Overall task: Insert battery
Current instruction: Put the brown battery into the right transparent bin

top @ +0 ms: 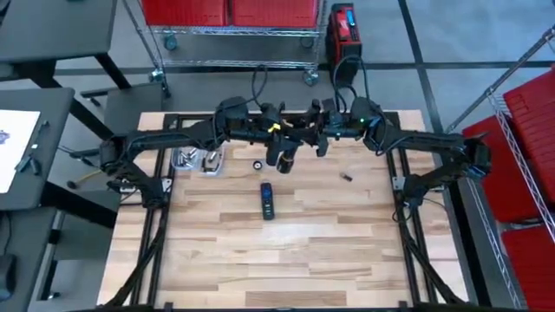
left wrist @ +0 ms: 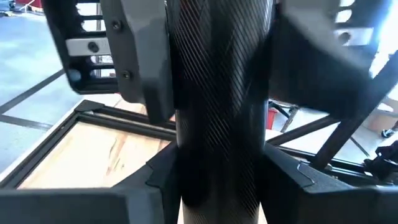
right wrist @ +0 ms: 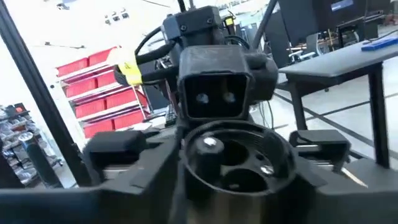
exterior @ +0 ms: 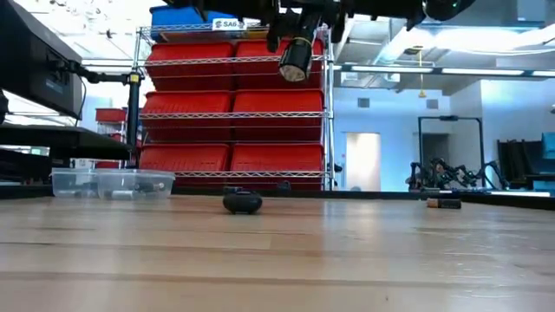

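Observation:
A black knurled flashlight tube point(top: 287, 159) hangs high above the table's far middle, with its lens end point(right wrist: 236, 155) turned toward the near edge and its open end toward the right wrist camera. My left gripper point(top: 276, 146) is shut on it. My right gripper point(top: 319, 143) meets it from the other side, one finger on each side of the tube. A battery point(top: 345, 177) lies on the table right of centre; the low view shows the battery point(exterior: 444, 203) too. A small black cap point(top: 258, 165) and a longer dark piece point(top: 267, 200) lie on the boards. My left gripper pinches the tube's knurled barrel point(left wrist: 217, 124) between its two fingers, which lie across it. The tube is lifted clear of the table and tilts with its open end higher. My right gripper closes on the tube's sides just behind the open rim point(right wrist: 186, 168), one finger on each side. The rim itself hides the pads.
A clear plastic bin point(top: 196, 160) with small parts stands at the far left of the table. The near half of the wooden table point(top: 286, 260) is bare boards. Red bins on wire shelves point(exterior: 234, 104) stand beyond the far edge.

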You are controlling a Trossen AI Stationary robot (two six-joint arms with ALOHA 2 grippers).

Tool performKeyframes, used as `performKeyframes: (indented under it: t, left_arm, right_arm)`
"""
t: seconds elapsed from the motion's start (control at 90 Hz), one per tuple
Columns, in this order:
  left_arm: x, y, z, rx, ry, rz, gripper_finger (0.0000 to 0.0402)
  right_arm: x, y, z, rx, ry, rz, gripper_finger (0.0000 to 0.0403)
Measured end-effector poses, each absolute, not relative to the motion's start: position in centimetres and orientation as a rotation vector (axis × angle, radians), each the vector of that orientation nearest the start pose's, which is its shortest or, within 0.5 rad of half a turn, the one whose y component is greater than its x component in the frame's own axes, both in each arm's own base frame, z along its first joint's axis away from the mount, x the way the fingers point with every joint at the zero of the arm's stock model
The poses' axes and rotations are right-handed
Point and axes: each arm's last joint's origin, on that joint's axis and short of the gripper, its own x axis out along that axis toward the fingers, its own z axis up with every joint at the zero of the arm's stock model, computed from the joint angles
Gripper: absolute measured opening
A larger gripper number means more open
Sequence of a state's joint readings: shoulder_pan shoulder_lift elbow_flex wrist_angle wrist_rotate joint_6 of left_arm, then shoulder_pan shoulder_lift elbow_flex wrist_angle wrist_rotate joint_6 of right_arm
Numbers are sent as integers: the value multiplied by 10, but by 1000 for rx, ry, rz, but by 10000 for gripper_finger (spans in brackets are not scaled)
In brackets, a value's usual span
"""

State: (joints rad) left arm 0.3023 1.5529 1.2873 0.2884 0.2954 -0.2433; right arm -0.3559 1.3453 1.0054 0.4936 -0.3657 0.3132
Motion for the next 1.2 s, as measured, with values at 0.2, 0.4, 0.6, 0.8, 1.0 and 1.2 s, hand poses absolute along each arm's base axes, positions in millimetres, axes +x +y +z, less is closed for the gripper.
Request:
performKeyframes:
  t: [0.2,0.4,0.6,0.8,1.0,1.2]
  left_arm:
    - [348,100,362,-221,-6,5,135]
    - [345,103,344,-248,189,39,183]
    - [331,108,313,-372,511,100,277]
    - [319,107,297,-439,711,129,287]
    - [318,107,296,-463,721,135,285]
    - [318,107,296,-472,723,140,285]
  right_arm:
    - [290,-97,349,202,-117,26,137]
    - [284,-103,337,132,26,-3,136]
    - [278,-108,321,70,177,-121,136]
    - [275,-108,294,29,228,-166,136]
    - [270,-108,249,8,279,-254,136]
    - [269,-104,227,-4,318,-237,136]
